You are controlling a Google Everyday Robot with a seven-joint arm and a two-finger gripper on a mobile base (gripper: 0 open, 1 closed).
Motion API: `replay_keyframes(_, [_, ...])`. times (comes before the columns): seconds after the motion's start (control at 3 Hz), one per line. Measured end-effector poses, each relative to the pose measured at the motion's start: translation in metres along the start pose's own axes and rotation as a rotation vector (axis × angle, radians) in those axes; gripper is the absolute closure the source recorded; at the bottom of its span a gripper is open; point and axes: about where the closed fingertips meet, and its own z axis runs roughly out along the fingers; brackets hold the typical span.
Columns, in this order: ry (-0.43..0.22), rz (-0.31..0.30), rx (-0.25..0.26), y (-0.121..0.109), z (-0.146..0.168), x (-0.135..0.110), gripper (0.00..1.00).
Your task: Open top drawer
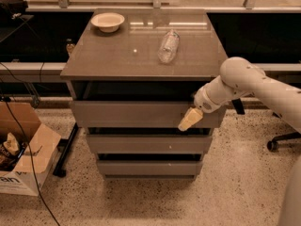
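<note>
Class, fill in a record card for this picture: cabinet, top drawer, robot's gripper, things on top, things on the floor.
cabinet: grey, three drawers
top drawer: pulled out partway, dark inside showing
gripper: at the right end of the top drawer's front
on top: bowl at back left; bottle lying on its side
floor: open cardboard box at left

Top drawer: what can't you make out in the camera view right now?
- Top drawer contents: camera view, the box is dark and overhung by the cabinet top.
- Gripper, at the drawer front's right end: contact unclear from this angle.
- Arm: cut off by the right edge.
</note>
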Motion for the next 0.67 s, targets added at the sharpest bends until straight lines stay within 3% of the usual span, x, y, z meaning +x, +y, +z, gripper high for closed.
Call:
replay_keyframes(0.33, [0.115, -0.035, -0.12, 0.0155, 0.0047, 0.0096, 0.42])
replay_keyframes(0.67, [0.115, -0.035, -0.12, 0.0154, 0.0019, 0.0078, 0.65])
